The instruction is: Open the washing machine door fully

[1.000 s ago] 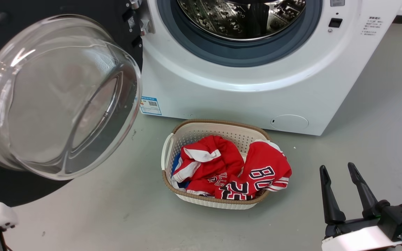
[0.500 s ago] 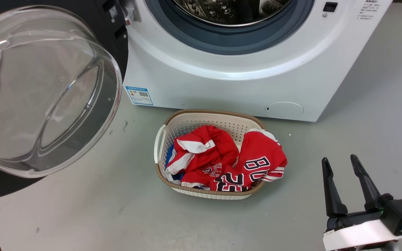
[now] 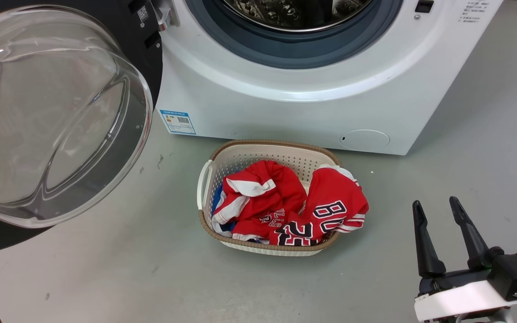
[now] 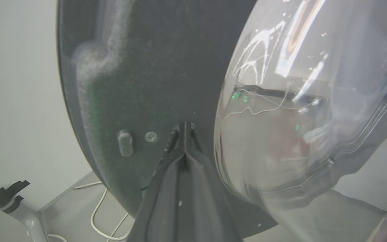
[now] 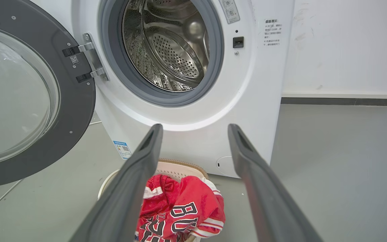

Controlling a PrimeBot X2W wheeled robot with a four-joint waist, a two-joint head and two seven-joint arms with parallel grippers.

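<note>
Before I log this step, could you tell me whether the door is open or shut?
Open: the door is swung wide on its hinge, leaving the drum fully exposed.

A cream perforated laundry basket (image 3: 204, 179) with a brown woven rim stands on the grey floor (image 3: 465, 148). Crumpled red jerseys (image 3: 263, 197) with white trim and black-and-white lettering fill it, and a bit of blue cloth (image 3: 216, 204) shows beneath them at the left wall. A white cable (image 4: 92, 215) trails across the floor. Behind, a white wall (image 5: 341, 50) meets a dark baseboard (image 5: 338, 101).
</note>
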